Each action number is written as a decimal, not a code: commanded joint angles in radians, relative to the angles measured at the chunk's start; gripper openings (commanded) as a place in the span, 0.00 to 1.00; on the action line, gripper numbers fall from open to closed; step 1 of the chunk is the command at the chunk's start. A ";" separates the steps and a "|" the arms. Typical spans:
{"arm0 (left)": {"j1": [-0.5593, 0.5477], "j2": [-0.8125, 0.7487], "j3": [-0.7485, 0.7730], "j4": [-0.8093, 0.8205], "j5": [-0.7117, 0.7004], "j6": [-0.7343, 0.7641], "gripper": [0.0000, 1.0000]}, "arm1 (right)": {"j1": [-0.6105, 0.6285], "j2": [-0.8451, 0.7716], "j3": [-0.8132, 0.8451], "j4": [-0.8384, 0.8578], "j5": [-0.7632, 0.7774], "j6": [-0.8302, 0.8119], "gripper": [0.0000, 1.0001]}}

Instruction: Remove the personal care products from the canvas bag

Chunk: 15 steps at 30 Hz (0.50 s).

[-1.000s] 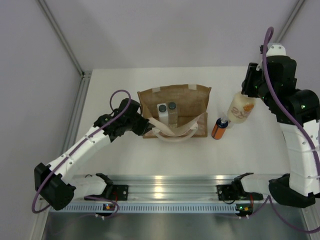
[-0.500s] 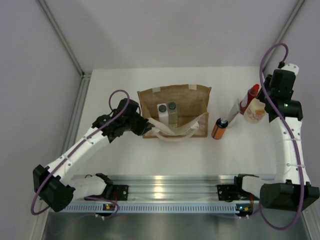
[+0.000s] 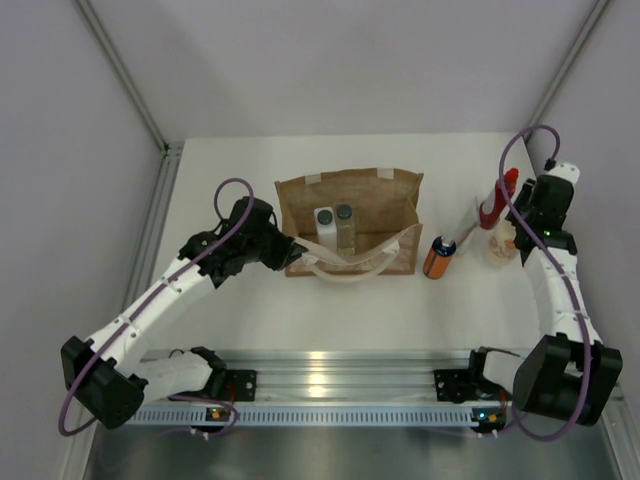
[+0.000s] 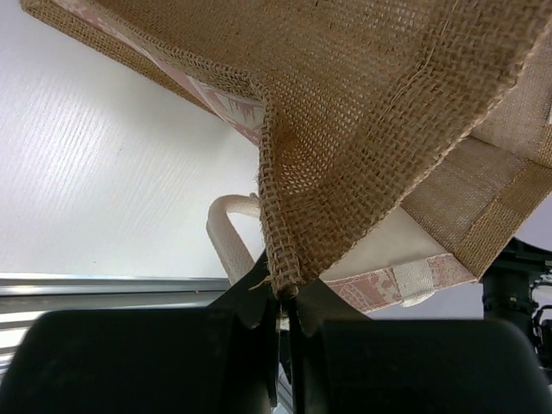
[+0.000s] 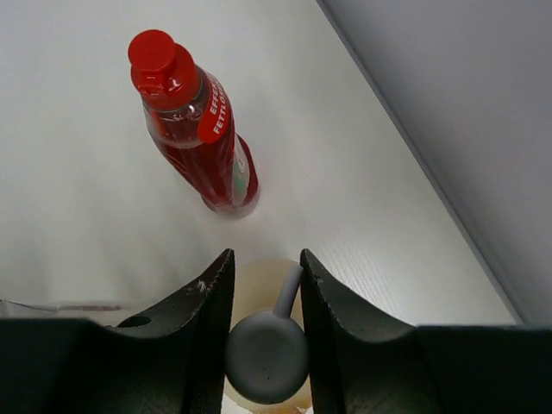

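My right hand straddles the cream bottle, with the red bottle standing just ahead and the orange bottle blocking the way toward the canvas bag, while bare desk lies open nearer me.

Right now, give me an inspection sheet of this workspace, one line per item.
Surface: white table, bare near the rail.
Job's things: canvas bag upright, with the white squarish bottle and clear bottle inside; orange bottle, red bottle and cream bottle stand outside to its right.
Clutter: nothing seen.
Grippers: left gripper has its jaws pinched on the bag's edge; right gripper has its jaws on either side of the cream bottle's nozzle, contact unclear.
Cables: purple cables loop over both arms.
Surroundings: pale walls, metal rail in front.
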 commanded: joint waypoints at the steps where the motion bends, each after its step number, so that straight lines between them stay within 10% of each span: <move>1: 0.001 -0.007 0.004 0.031 0.032 0.019 0.00 | -0.019 -0.022 -0.026 0.318 -0.019 -0.011 0.00; 11: 0.001 0.022 0.028 0.031 0.052 0.042 0.00 | -0.019 -0.035 -0.210 0.412 -0.077 -0.008 0.04; 15: 0.001 0.031 0.036 0.031 0.054 0.043 0.00 | -0.018 -0.063 -0.210 0.345 -0.075 -0.008 0.61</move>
